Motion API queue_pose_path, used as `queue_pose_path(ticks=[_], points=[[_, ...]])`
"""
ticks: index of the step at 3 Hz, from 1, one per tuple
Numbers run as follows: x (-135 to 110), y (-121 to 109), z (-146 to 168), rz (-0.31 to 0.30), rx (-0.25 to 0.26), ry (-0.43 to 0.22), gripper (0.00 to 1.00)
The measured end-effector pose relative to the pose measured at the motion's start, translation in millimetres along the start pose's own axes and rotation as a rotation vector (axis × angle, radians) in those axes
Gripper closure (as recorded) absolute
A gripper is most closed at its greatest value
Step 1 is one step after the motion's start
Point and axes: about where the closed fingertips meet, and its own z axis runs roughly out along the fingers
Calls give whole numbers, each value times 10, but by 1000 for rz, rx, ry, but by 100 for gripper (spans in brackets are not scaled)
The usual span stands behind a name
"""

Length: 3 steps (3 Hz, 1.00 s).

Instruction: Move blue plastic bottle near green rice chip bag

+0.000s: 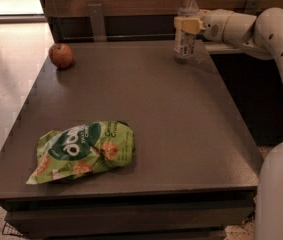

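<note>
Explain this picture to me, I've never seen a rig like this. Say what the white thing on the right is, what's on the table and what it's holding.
The white jointed thing is a robot arm on a mobile base; the white bulk at bottom right looks like part of the same machine. There is one picture, looking down across a dark table; where the camera is mounted I cannot tell. At the arm's end is a two-finger pincer, at the table's far right, closed around the blue plastic bottle, which stands upright. A red apple sits at the far left. The green rice chip bag lies flat near the front left, well apart from the bottle.
</note>
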Motion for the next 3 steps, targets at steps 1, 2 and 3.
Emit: queue_pose_path(ticks=[1, 2, 3], points=[[-243, 139, -425, -24, 15, -39, 100], [-434, 375, -963, -39, 36, -84, 100], [-505, 686, -1398, -46, 55, -95, 100]])
